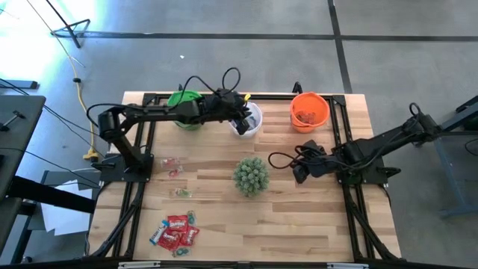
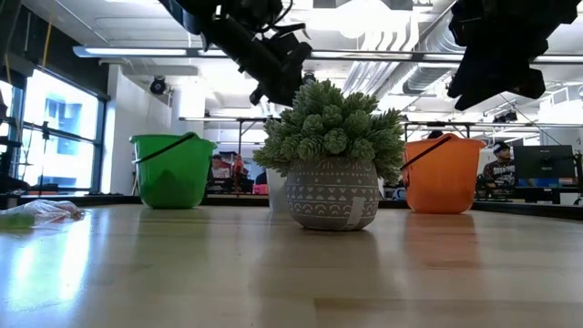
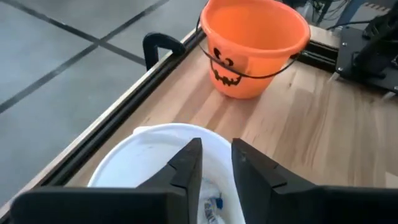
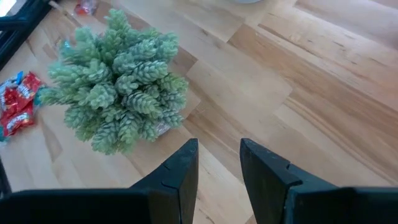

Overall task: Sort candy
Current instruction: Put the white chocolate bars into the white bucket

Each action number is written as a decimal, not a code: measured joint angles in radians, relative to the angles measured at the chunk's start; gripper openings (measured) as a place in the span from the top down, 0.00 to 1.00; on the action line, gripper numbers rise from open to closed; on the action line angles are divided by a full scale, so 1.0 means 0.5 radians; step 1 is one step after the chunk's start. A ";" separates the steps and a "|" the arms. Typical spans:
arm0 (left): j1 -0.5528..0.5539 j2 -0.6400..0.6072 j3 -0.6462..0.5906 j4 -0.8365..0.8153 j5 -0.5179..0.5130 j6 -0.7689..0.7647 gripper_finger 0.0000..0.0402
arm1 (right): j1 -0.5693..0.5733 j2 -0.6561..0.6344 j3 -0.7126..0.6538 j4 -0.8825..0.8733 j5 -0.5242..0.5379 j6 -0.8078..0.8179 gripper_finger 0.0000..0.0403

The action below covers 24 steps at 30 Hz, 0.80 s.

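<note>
My left gripper [image 3: 216, 154] hangs open over the white cup [image 1: 252, 119] at the table's far edge, with nothing between its fingers. Inside the cup lies a light blue-and-white candy [image 3: 213, 209]. The green cup [image 1: 184, 112] stands to the white cup's left and the orange cup [image 1: 309, 110] to its right, with reddish pieces inside. Red candy [image 1: 176, 232] lies in a pile near the front left, and paler pieces [image 1: 173, 166] lie farther back. My right gripper [image 4: 219, 154] waits open above bare table, right of the plant.
A spiky green plant in a patterned pot [image 1: 251, 176] stands mid-table between the arms. Black frame rails [image 1: 146, 134] run along the table's sides and back. Bare wood lies at the front right. The orange cup [image 3: 255, 46] carries a pumpkin face.
</note>
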 joint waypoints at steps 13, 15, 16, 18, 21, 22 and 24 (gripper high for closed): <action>-0.192 -0.243 0.258 -1.464 0.671 -0.134 0.79 | -0.061 0.000 0.000 -0.140 -0.079 -0.006 0.72; -0.310 -0.250 0.231 -1.790 0.632 -0.148 0.80 | -0.061 0.000 0.000 -0.147 -0.080 -0.006 0.72; -0.373 -0.250 0.210 -1.931 0.627 -0.171 0.80 | -0.061 0.000 0.000 -0.147 -0.080 -0.007 0.72; -0.515 -0.249 0.153 -2.091 0.628 -0.228 0.80 | -0.061 0.000 0.000 -0.147 -0.081 -0.006 0.72; -0.774 -0.260 0.043 -2.172 0.674 -0.327 0.80 | -0.061 0.000 0.000 -0.147 -0.108 -0.007 0.72; -0.862 -0.269 0.012 -2.170 0.723 -0.357 0.80 | -0.061 0.000 -0.001 -0.147 -0.113 -0.007 0.72; -1.029 -0.275 -0.053 -2.081 0.844 -0.468 0.80 | -0.060 0.000 0.000 -0.146 -0.115 -0.006 0.72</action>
